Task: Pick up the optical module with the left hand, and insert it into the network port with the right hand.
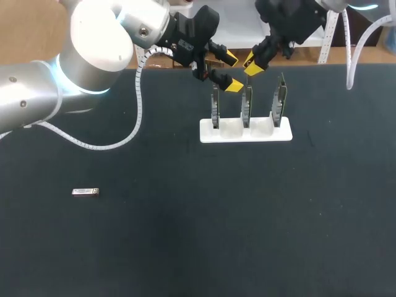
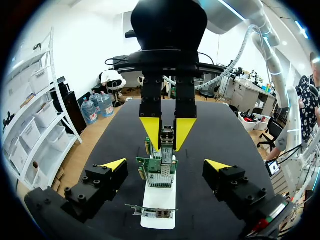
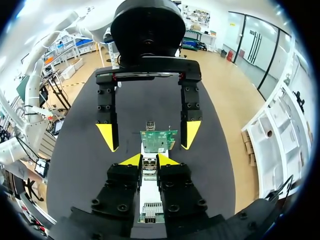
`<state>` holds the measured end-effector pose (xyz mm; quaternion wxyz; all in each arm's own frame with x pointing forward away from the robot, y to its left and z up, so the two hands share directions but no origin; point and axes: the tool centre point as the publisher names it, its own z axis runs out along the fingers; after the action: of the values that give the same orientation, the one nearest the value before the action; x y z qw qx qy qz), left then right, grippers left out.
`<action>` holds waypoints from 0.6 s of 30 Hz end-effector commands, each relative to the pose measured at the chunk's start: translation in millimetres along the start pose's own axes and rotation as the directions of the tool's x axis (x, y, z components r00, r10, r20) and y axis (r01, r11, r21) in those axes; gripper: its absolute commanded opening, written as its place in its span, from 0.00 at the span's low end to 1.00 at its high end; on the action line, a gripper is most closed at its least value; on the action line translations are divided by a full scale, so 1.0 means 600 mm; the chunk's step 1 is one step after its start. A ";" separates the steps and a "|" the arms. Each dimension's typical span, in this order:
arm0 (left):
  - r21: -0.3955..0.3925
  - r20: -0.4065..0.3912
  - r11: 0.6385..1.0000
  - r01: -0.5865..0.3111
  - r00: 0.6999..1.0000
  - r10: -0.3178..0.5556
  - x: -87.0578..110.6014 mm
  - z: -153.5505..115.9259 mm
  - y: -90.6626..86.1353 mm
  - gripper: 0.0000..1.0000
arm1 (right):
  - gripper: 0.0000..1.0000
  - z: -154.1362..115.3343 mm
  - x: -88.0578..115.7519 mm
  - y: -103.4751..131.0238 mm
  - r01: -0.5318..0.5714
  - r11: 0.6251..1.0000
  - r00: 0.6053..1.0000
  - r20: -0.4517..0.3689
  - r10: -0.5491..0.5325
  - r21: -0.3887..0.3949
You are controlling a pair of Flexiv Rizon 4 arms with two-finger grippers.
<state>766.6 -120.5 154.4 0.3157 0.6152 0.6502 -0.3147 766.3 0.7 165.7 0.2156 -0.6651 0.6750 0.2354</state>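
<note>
The left arm [image 1: 37,93] is stretching in from the left side, the left hand [image 1: 231,72] pointing rightward with its yellow-tipped fingers spread wide. The right arm [image 1: 291,18] is hanging in from the far right, the right hand [image 1: 253,64] angling downward, its fingers drawn nearly together, close to the left hand's tips.

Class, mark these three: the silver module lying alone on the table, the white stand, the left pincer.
silver module [image 1: 85,192], head view, middle of its body.
white stand [image 1: 230,131], head view, bare part of its base.
left pincer [image 1: 232,72], head view, midway between its yellow tips.

The table [image 1: 198,247] has a dark matte top.
</note>
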 end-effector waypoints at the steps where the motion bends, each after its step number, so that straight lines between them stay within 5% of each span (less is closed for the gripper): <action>1: -0.002 0.001 1.000 -0.002 1.000 0.002 0.001 0.001 -0.001 1.00 | 0.00 0.003 0.006 0.005 -0.005 1.000 1.000 -0.004 0.006 0.011; 18: -0.002 0.001 1.000 -0.002 1.000 0.002 0.001 0.001 -0.001 1.00 | 0.00 0.003 0.015 0.008 -0.022 0.999 1.000 0.004 0.022 0.027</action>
<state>766.6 -120.5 154.4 0.3157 0.6152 0.6502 -0.3147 765.3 -3.5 164.7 0.2187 -0.6551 0.6849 0.2322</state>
